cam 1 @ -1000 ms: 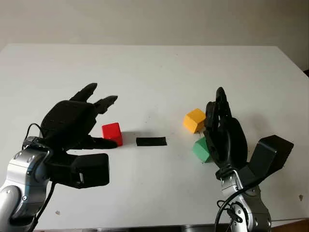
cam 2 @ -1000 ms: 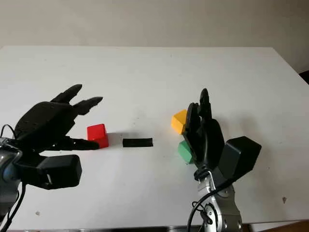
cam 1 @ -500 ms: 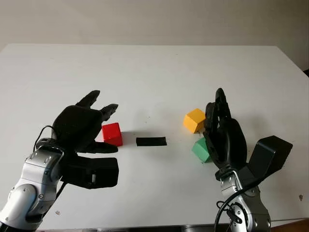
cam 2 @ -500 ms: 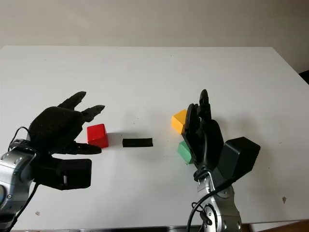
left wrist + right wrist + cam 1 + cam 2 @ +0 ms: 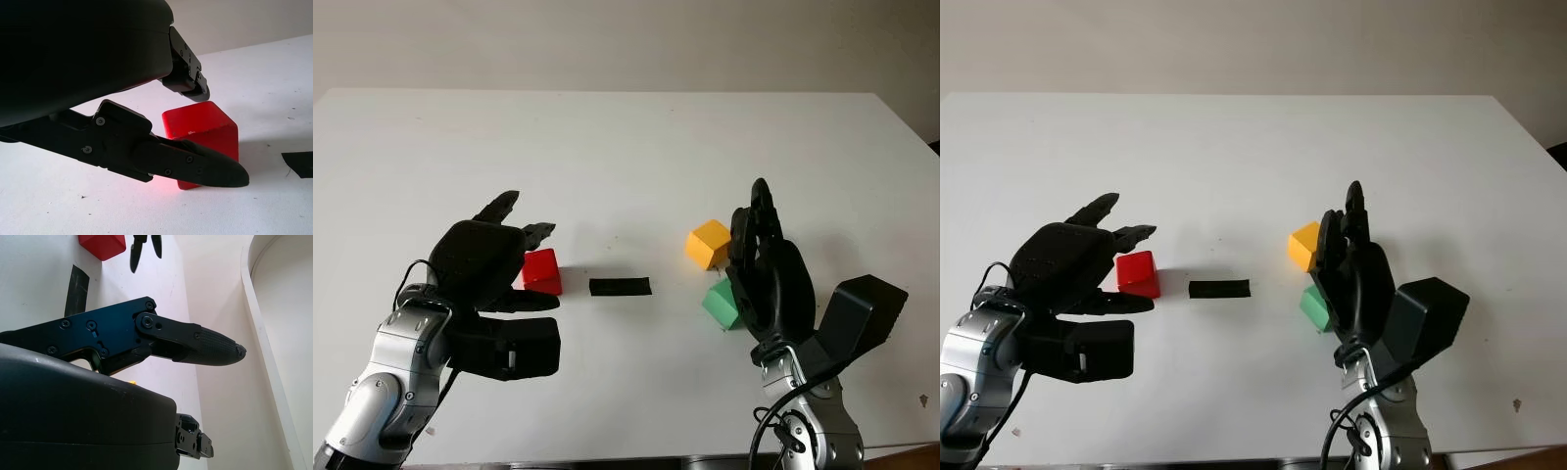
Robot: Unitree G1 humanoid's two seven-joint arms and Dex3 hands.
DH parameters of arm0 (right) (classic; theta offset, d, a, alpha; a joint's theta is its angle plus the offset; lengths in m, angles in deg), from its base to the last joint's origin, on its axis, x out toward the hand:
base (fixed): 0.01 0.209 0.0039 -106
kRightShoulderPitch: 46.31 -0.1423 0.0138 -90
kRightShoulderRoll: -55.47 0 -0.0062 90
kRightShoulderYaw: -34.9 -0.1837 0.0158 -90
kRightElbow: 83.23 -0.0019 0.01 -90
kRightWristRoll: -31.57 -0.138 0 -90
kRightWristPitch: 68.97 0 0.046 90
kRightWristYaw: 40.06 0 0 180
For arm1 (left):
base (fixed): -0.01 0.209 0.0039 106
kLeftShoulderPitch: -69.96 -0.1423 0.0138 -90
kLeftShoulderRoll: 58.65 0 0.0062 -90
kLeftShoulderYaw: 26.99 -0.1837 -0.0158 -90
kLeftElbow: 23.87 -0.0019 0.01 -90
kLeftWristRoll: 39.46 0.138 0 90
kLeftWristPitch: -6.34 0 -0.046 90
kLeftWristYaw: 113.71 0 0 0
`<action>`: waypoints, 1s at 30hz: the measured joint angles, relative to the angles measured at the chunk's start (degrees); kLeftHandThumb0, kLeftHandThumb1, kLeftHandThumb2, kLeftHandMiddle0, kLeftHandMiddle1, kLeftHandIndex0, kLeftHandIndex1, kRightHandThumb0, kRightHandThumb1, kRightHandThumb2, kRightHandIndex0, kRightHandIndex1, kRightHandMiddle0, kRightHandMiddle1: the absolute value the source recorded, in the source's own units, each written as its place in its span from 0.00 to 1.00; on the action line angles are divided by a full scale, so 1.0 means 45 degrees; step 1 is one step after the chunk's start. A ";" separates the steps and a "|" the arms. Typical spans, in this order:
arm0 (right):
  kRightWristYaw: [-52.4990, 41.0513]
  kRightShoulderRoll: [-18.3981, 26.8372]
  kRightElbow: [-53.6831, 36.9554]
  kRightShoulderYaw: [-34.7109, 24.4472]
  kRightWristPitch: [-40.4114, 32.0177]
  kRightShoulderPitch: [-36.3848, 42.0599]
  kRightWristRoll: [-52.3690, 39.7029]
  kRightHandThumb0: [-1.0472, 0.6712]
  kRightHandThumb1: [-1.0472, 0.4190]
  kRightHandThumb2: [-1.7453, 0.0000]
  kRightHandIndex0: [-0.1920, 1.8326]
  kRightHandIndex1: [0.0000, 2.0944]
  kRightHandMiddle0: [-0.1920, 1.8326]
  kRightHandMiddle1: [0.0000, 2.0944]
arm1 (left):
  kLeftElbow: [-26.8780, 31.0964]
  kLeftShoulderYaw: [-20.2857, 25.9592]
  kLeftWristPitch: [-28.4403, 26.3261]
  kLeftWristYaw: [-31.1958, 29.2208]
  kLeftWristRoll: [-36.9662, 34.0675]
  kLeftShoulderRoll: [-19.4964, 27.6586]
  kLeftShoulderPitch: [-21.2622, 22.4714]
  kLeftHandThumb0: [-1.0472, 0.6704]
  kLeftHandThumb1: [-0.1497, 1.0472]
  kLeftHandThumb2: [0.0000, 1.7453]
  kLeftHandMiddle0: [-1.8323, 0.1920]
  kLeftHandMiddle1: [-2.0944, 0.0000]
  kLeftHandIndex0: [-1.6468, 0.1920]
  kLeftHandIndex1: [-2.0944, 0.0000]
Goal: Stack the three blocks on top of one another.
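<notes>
On the white counter (image 5: 626,147), left hand (image 5: 489,269) is at the red block (image 5: 540,271), fingers around it but not closed; the left wrist view shows one finger (image 5: 195,169) low across the block's front and another just above its top, contact unclear, probably a hair off. Holds nothing. Right hand (image 5: 766,279) is open, upright, parked just beside the green block (image 5: 722,304) and yellow block (image 5: 709,243), which sit close together. A black tape strip (image 5: 620,287) lies between red and the other two. All three blocks are on the counter, unstacked. Step: first pick, red. Next move likely needs fingers to close squarely on opposite faces, then lift. No labels or writing readable.
</notes>
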 measured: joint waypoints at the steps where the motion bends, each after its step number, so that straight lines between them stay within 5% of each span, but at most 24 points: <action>1: -0.0003 0.0001 0.0000 0.0000 0.0000 0.0000 0.0003 0.21 0.00 0.63 0.00 0.00 0.00 0.00 | 0.0000 -0.0016 0.0000 0.0001 0.0013 0.0000 0.0000 0.20 1.00 0.10 0.82 0.97 0.72 0.67; 4: -0.0001 0.0003 0.0000 -0.0001 0.0000 0.0000 0.0010 0.21 0.00 0.63 0.00 0.00 0.00 0.00 | 0.0000 -0.0025 0.0082 0.0006 0.0032 0.0021 0.0000 0.23 1.00 0.11 0.79 0.97 0.81 0.45; 16: -0.0044 0.0005 0.0002 -0.0051 0.0001 -0.0005 -0.0021 0.21 0.00 0.64 0.00 0.00 0.00 0.00 | 0.0677 -0.0035 0.0276 -0.0658 0.1066 0.0335 -0.0073 0.28 1.00 0.11 0.76 0.97 0.85 0.14; 21: -0.0064 0.0007 0.0005 -0.0103 0.0000 -0.0027 -0.0027 0.20 0.00 0.64 0.00 0.00 0.00 0.00 | 0.0908 -0.0041 0.0291 -0.1090 0.1614 0.0536 -0.0096 0.33 1.00 0.09 0.75 0.97 0.85 0.09; 27: -0.0079 0.0008 0.0007 -0.0125 -0.0001 -0.0150 -0.0024 0.20 0.00 0.64 0.00 0.00 0.00 0.00 | 0.1426 0.0126 0.0132 -0.1086 0.1519 0.0275 -0.0147 0.38 1.00 0.05 0.71 0.96 0.78 0.28; 30: -0.0079 0.0008 0.0020 -0.0129 0.0000 -0.0228 -0.0016 0.20 0.00 0.64 0.00 0.00 0.00 0.00 | 0.1561 0.0401 0.0266 -0.0498 0.0994 0.0042 -0.0167 0.38 1.00 0.06 0.70 0.97 0.81 0.20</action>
